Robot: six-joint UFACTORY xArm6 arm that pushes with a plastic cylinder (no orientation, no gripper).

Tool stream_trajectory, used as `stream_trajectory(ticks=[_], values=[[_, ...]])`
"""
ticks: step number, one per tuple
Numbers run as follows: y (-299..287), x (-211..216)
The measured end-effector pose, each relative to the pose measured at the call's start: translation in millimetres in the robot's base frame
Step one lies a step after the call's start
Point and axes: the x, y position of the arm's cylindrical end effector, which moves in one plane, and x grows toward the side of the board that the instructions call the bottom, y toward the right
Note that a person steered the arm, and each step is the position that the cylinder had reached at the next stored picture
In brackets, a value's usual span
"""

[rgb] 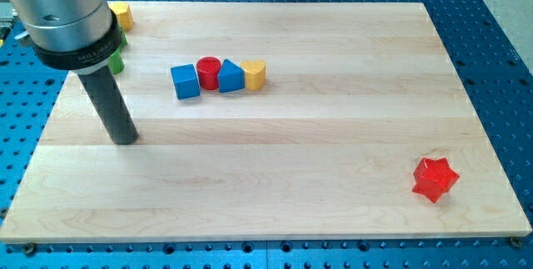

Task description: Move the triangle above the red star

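- red star [435, 178] sits nearest the view's bottom, far to the right of the blue triangle [231, 77] on the wooden table [333, 211].
- my tip [125, 140] rests left of and below the blue triangle, well apart; there are no jaws, only a bare rod holding nothing.
- blue triangle is wedged between the red cylinder [208, 72] and yellow heart-like block [255, 74], with the blue cube [185, 82] just left of the cylinder.
- risk, as i judge: pushing the row could drag neighbours along.
- green and yellow blocks near the arm are partly hidden.

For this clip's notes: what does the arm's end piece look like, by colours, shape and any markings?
A wide, silvery metal cylinder with a black collar below it. From it a straight, dark, matte rod narrows down to my tip. No cables or sleeves show.
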Motion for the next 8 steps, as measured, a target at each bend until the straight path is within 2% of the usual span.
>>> stream_trajectory(ticks=[1, 4, 6, 7, 8], values=[[-3, -28], [57, -90], [131, -119], [186, -97], [226, -53]])
